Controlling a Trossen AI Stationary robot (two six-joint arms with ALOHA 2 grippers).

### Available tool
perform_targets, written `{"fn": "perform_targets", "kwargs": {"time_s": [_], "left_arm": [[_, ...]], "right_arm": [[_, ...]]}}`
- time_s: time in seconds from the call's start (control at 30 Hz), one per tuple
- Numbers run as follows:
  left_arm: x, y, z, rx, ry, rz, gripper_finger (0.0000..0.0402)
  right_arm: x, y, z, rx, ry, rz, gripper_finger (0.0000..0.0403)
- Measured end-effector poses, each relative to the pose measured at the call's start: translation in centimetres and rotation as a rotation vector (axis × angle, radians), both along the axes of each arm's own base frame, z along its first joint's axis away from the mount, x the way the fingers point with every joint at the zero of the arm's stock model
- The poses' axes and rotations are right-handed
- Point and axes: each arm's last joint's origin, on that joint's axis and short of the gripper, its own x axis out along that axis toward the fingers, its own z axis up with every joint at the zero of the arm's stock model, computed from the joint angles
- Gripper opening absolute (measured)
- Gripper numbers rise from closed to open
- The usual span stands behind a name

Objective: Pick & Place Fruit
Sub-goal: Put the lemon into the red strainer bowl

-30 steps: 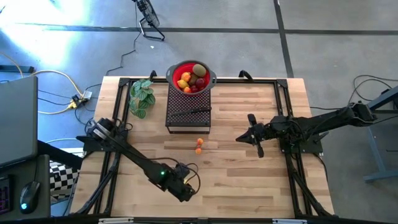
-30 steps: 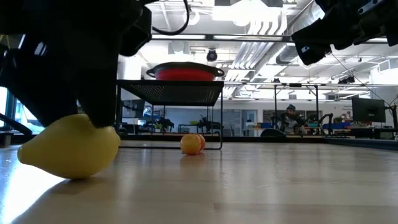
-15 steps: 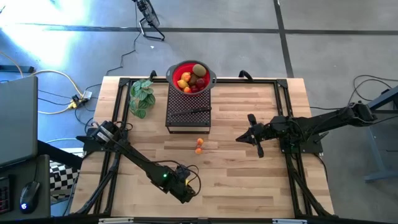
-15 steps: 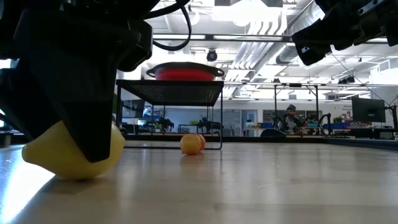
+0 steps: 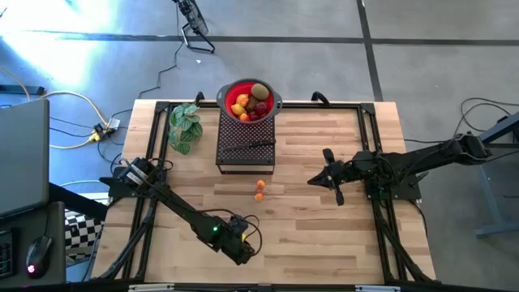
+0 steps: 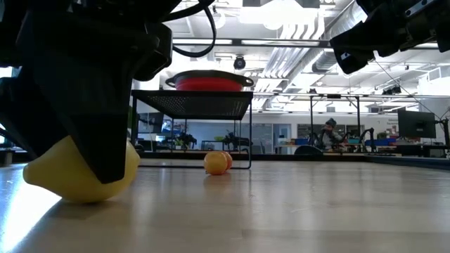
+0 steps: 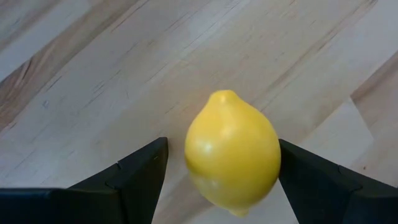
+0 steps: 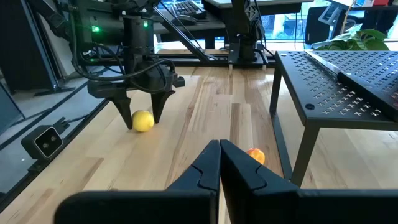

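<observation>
The left tool (image 5: 242, 247) is down at the near edge of the bench (image 5: 324, 235), its fingers (image 7: 140, 171) spread wide on either side of a yellow lemon (image 7: 233, 151). There is a gap between the lemon and the finger on one side; whether the other finger touches it I cannot tell. In the low view the lemon (image 6: 77, 172) rests on the wood. The right tool (image 5: 330, 180) hangs above the bench's right half, fingers pressed together and holding nothing. Between the two arms, two small orange fruits (image 5: 259, 190) lie just in front of a black mesh stand (image 5: 245, 146). On top of the stand, a red colander (image 5: 250, 100) holds more fruit. A leafy plant (image 5: 185, 126) sits left of the stand.
</observation>
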Motion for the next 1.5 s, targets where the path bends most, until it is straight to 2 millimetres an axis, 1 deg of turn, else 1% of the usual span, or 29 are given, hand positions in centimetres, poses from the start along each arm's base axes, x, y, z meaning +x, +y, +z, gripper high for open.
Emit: {"fn": "perform_targets", "kwargs": {"time_s": [0.47, 1.5], "left_arm": [[0.02, 0.04, -0.04, 0.016, -0.010, 0.004, 0.0285], [0.05, 0.04, -0.08, 0.015, -0.013, 0.008, 0.0285]], "right_arm": [[-0.08, 0.00, -0.33, -0.002, 0.036, -0.001, 0.0002], [-0.08, -0.01, -0.35, -0.004, 0.037, 0.000, 0.0003]]}}
